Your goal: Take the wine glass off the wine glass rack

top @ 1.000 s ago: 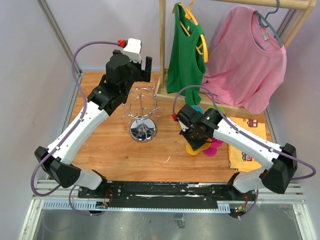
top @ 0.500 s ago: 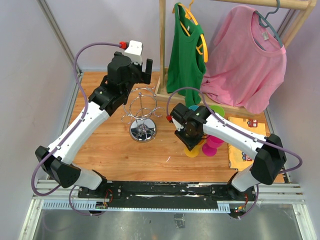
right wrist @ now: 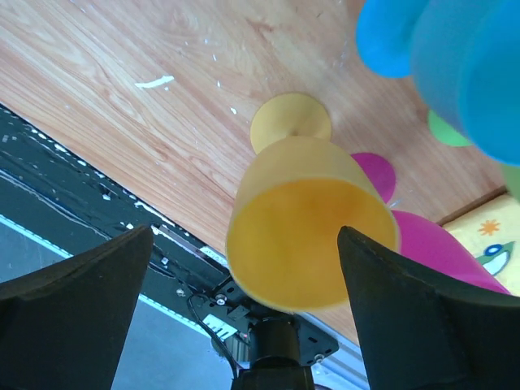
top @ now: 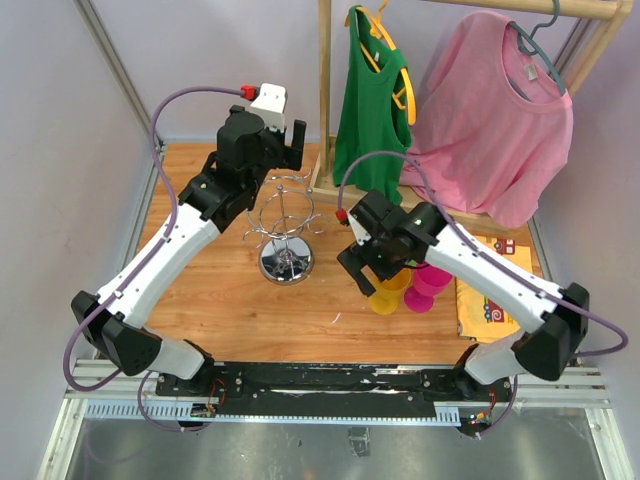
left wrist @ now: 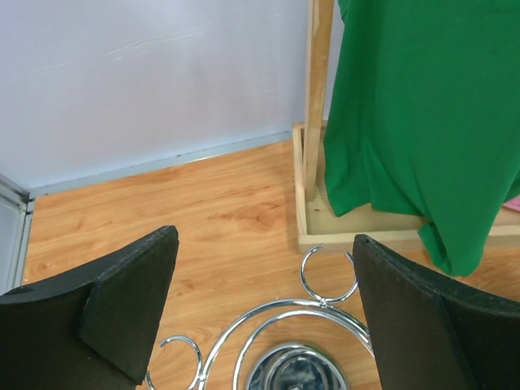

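- Wine glass rack (top: 285,232) used as landmark; no glass seen hung in its loops.
- Yellow wine glass (right wrist: 307,231) stood upright on table (top: 220,300), right of rack. Magenta glass (top: 430,283) just beside it, farther from rack.
- Right gripper (right wrist: 245,236) held above yellow wine glass, fingers spread wide, bowl framed between them, no contact seen.
- Left gripper (left wrist: 264,236) held over rack's far side, fingers spread, nothing held.
- Risk: bowl clipped by 1 finger if retreat is made sideways; glass tipped into magenta glass.
- Risk: loops snagged and rack dragged if left gripper is lowered.
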Tool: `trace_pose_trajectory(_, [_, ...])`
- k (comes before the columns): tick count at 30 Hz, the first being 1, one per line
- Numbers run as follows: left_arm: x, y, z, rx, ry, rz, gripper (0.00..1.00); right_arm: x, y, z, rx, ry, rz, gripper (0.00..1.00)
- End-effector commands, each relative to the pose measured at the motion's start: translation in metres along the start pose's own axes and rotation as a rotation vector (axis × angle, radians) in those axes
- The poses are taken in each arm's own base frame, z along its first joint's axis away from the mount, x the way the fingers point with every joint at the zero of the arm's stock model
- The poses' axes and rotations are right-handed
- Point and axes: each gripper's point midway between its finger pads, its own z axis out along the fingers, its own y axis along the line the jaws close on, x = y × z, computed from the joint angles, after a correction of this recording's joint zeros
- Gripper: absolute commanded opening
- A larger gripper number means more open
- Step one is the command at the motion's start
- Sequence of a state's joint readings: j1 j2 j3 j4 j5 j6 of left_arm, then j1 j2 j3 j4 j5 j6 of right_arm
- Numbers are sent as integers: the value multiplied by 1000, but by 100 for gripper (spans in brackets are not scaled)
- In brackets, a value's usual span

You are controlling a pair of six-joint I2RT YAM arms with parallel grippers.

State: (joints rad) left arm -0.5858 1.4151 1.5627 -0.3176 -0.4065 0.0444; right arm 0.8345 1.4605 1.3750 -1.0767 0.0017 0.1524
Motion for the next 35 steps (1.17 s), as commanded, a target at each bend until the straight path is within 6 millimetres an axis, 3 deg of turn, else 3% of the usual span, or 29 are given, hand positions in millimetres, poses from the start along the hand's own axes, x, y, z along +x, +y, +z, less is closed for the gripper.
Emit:
trace_pose_trajectory(1, [0,-1,3,3,-9,-10,93,-16,-7,-51,11,-169,12,98])
trace_pose_trajectory(8, [8,-4,7,6,7,-16,93,-22,-18,-78,54,-382,75,98])
trace_pose_trajectory(17, [27,-10,6,28,64,-39,94,-5,-28,-73,98,-400,106,98])
trace_pose_trajectory(24, [60,-14,-1,51,148,-52,95,6,-29,-74,101,-410,123,98])
trace_pose_trajectory(35, [50,-10,-10,54,124,-55,95,9,-28,-78,80,-425,136,98])
